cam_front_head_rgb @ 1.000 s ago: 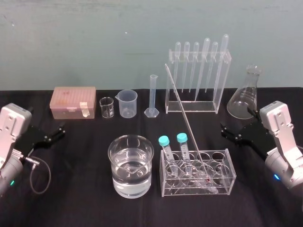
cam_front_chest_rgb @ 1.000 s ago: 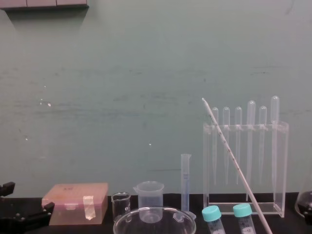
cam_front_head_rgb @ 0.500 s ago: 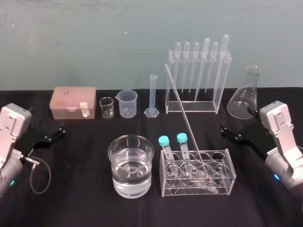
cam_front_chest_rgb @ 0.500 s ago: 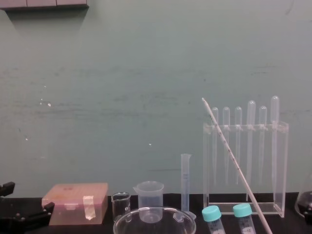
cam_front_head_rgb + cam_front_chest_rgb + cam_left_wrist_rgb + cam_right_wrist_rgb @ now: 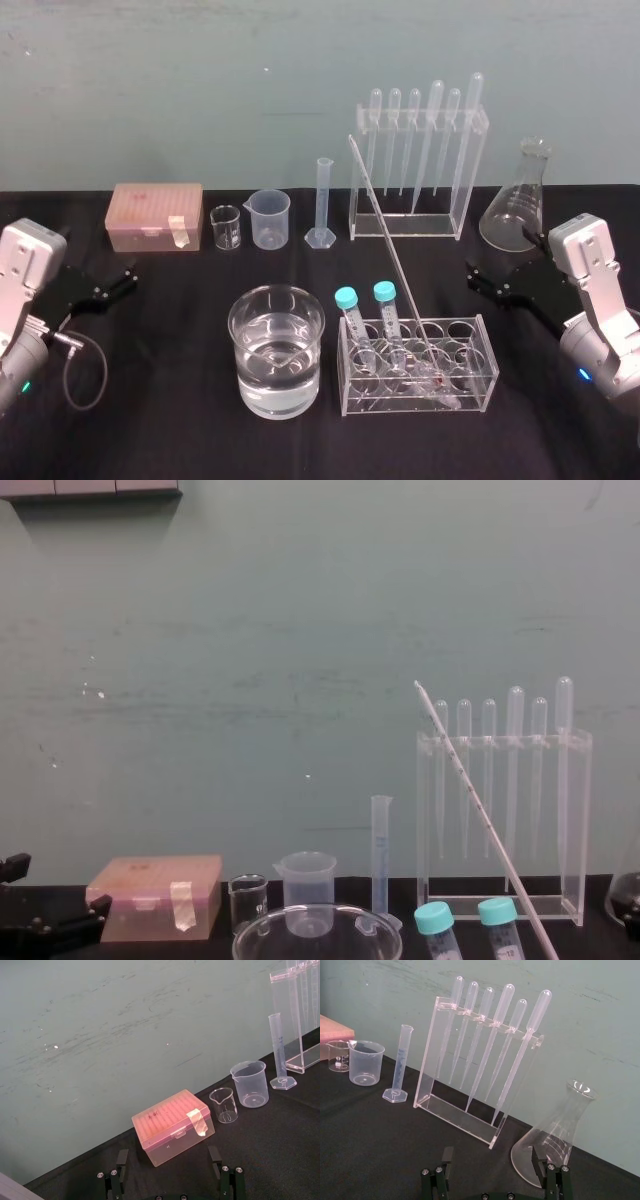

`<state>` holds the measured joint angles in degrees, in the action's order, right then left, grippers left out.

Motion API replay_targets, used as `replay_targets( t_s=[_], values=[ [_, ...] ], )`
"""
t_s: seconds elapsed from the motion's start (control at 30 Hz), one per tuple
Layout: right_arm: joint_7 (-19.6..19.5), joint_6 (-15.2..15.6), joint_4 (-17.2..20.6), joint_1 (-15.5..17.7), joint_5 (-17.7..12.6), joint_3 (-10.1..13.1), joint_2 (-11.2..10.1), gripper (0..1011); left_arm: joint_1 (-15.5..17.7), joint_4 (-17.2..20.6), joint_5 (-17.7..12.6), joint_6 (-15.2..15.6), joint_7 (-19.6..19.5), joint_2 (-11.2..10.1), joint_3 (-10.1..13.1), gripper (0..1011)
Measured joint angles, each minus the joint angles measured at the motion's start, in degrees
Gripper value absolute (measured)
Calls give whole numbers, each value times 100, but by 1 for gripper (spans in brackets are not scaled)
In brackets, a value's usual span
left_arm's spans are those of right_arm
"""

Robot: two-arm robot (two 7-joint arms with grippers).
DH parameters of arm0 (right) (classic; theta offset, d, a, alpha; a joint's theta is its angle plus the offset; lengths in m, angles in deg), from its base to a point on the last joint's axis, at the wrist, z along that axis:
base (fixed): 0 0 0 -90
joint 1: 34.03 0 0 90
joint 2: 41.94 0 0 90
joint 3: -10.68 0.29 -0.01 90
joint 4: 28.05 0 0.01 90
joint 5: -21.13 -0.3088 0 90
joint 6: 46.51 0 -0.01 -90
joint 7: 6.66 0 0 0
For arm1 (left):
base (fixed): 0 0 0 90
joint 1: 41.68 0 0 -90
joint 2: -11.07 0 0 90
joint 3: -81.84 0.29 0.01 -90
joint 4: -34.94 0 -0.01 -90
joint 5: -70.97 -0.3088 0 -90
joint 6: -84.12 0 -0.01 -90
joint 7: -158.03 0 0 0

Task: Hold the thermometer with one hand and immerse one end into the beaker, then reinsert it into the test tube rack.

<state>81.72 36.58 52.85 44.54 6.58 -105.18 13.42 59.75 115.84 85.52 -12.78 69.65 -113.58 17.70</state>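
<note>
The thermometer (image 5: 392, 255) (image 5: 480, 810), a long thin pale rod, leans up and to the left out of the low clear test tube rack (image 5: 470, 395) in the middle front. Left of the rack stands the wide glass beaker (image 5: 277, 385) (image 5: 315, 920), part full of clear liquid. My left gripper (image 5: 128, 275) (image 5: 168, 1151) hovers open at the table's left side, facing the pink box. At the right side my right gripper (image 5: 472, 276) (image 5: 492, 1152) is open, nothing between its fingers, well clear of the rack.
Two teal-capped tubes (image 5: 385, 292) stand in the low rack. Along the back are a pink tip box (image 5: 157, 215), a tiny glass beaker (image 5: 226, 228), a frosted plastic beaker (image 5: 270, 218), a graduated cylinder (image 5: 323, 205), a tall pipette rack (image 5: 420, 170) and a conical flask (image 5: 518, 205).
</note>
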Motion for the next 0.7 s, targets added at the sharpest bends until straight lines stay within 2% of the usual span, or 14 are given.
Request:
replay_targets(
  t_s=[0.6,0.7],
  values=[
    [0,0,0,0,0,1,0,1003,0,0,0,0,0,0,0,1008],
    [121,81,5,-6,35,-2,-68,1002,0,0,0,0,0,0,0,1008]
  ],
)
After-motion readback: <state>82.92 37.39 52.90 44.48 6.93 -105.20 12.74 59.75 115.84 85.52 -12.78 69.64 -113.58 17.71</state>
